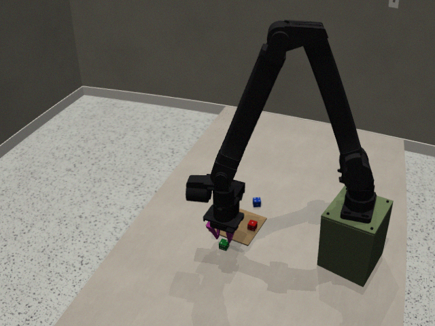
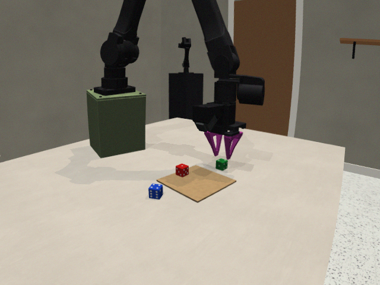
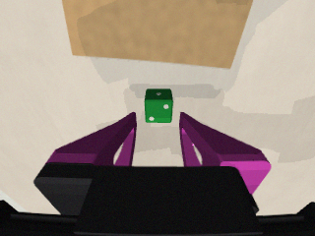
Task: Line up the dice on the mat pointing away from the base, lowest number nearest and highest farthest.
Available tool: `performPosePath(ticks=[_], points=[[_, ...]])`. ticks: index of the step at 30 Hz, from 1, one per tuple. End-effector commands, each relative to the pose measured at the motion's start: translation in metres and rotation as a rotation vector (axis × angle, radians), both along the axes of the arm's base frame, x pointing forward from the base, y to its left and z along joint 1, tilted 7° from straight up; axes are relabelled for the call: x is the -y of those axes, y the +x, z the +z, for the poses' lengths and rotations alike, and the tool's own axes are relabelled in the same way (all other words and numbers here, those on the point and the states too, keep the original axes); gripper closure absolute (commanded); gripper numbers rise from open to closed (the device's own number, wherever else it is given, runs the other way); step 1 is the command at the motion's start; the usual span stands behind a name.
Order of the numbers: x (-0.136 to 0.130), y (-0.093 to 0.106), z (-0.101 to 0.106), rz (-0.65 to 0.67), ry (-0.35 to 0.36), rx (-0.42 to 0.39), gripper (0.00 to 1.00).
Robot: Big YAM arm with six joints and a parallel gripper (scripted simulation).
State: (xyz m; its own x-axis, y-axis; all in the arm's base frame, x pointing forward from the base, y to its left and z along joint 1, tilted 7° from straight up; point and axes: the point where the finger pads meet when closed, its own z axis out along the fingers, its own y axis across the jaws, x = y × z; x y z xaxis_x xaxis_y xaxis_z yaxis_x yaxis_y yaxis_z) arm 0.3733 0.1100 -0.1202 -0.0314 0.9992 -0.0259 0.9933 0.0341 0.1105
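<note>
— What did the arm (image 1: 253,101) look like?
— Matte black, two long links with bulky rounded joints. It was bolted by a black flange to an olive-green pedestal (image 1: 329,242).
— And the hand (image 2: 224,156)?
— Black body, two purple, tapering fingers.

Beige desk (image 2: 276,214) on speckled grey-white floor (image 1: 70,175). Grey walls (image 1: 158,42) behind desk, pale baseboard. Brown door (image 2: 263,61) beyond desk's far edge, small wooden shelf (image 2: 358,41) right of door.
</note>
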Motion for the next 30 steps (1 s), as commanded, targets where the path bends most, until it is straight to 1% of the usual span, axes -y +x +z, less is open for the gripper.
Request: performPosePath(ticks=[1, 30], points=[[0.0012, 0.0118, 0.0015, -0.002, 0.000, 0.016, 0.61], [0.0016, 0.0085, 0.0014, -0.002, 0.000, 0.016, 0.61]])
